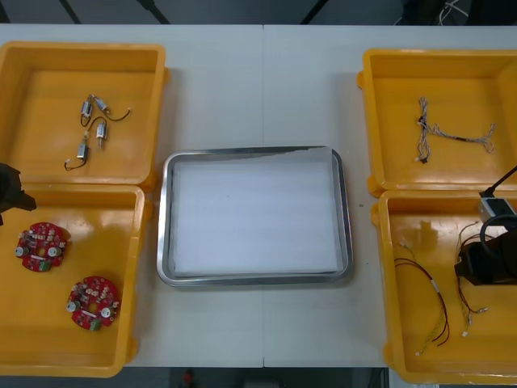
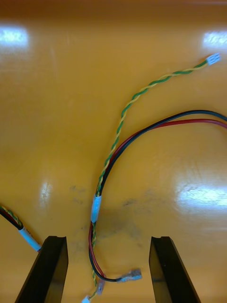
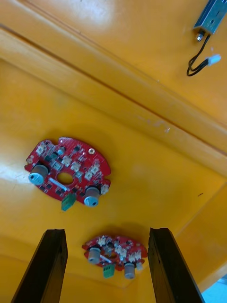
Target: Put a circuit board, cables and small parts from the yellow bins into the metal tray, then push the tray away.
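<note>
Right wrist view: green-yellow twisted cable point(image 2: 124, 111) between spread right jaws; left wrist view: left jaws spread near red board point(image 3: 115, 255).

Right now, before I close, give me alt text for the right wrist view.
The right gripper, fingers open, hangs over the yellow bin floor with a cable running between its fingers: a green-yellow twist and red and black wires joined by a white sleeve. A second cable ends beside one finger.

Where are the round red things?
Front view: both red circuit boards lie in the near yellow bin on the robot's left, beside the metal tray; the open left gripper hovers over them.
</note>
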